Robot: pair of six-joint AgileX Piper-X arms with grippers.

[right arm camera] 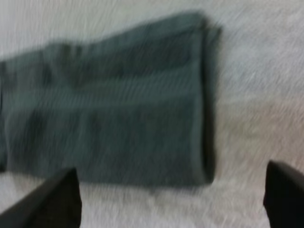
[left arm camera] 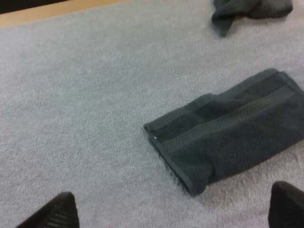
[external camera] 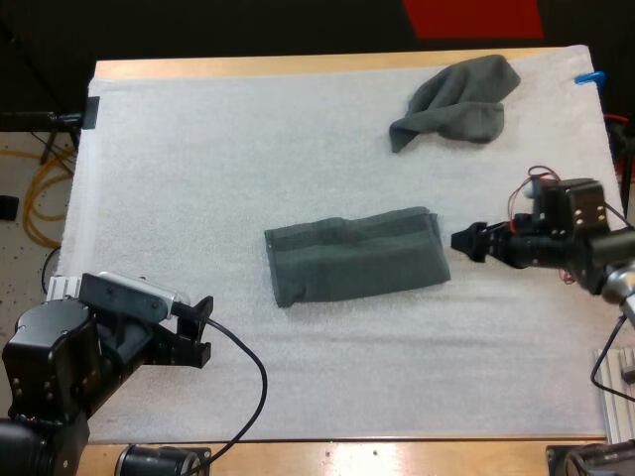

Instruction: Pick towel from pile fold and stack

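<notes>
A folded dark grey-green cloth towel (external camera: 355, 256) is laid on the white mat (external camera: 198, 178), a crumpled grey-green towel (external camera: 458, 99) beyond. The left gripper (external camera: 203, 329) and right gripper (external camera: 464, 243) are held wide, empty.

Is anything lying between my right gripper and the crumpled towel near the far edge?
Nothing visible. Only bare white mat lies between the right gripper and the crumpled towel. The folded towel sits just in front of that gripper, toward the mat's middle, off that path.
</notes>
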